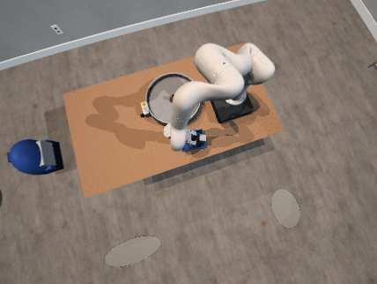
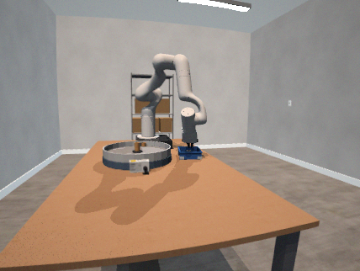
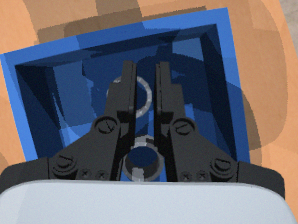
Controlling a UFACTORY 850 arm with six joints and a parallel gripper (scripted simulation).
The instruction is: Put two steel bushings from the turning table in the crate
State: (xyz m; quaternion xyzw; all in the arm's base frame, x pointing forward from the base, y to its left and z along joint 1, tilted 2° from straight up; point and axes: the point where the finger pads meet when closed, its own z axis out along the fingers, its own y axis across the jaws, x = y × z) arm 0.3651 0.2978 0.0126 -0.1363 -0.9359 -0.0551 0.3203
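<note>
My gripper (image 3: 145, 80) (image 2: 190, 146) (image 1: 194, 140) hangs inside the blue crate (image 3: 200, 23) (image 2: 195, 156) (image 1: 200, 131), fingers pointing down and a narrow gap apart, with nothing gripped between them. A steel bushing (image 3: 149, 96) lies on the crate floor just under the fingertips, its ring partly hidden by the left finger. A second steel bushing (image 3: 141, 143) shows on the crate floor between the finger bases. The turning table (image 2: 122, 162) (image 1: 154, 86) stands left of the crate; a brown bushing (image 2: 136, 147) stands upright on it.
A small white control box (image 2: 140, 167) (image 1: 144, 106) sits at the turning table's rim. The arm's black base (image 1: 229, 110) is at the back right of the wooden table (image 2: 189, 202) (image 1: 110, 150). A shelf with boxes (image 2: 166, 109) stands behind.
</note>
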